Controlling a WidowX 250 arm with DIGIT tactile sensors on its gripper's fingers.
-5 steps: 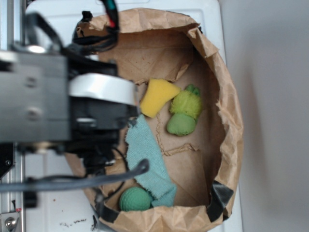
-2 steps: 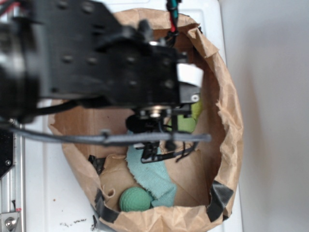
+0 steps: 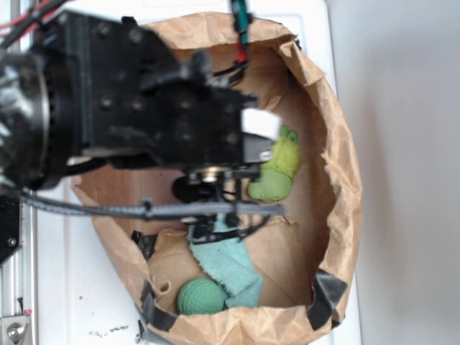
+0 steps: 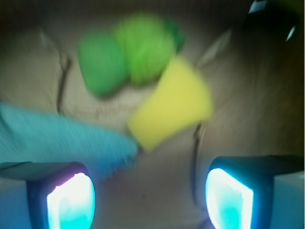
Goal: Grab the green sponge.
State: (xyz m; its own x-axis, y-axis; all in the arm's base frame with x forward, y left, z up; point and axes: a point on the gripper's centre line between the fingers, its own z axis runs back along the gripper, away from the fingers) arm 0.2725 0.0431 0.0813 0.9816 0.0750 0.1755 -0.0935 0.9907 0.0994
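The green sponge point(image 3: 270, 185) is a small olive-green lump on the floor of the brown paper bag point(image 3: 338, 180), just below a lime fuzzy toy point(image 3: 287, 154). In the wrist view the sponge point(image 4: 101, 64) lies far ahead and to the left, touching the lime toy point(image 4: 145, 47). My gripper point(image 4: 150, 200) is open and empty, above the bag floor. A yellow wedge sponge point(image 4: 171, 102) lies between my gripper and the green sponge. My arm point(image 3: 158, 108) hangs over the bag and hides the yellow sponge in the exterior view.
A teal cloth point(image 3: 230, 264) lies on the bag floor and reaches my left finger point(image 4: 71, 198) in the wrist view. A darker green textured ball point(image 3: 200, 297) sits at the bag's near edge. The crumpled bag walls rise all round.
My arm swung from the left of the bag to over its middle, then shifted slightly left. It now covers the yellow sponge and leaves the green sponge more exposed.
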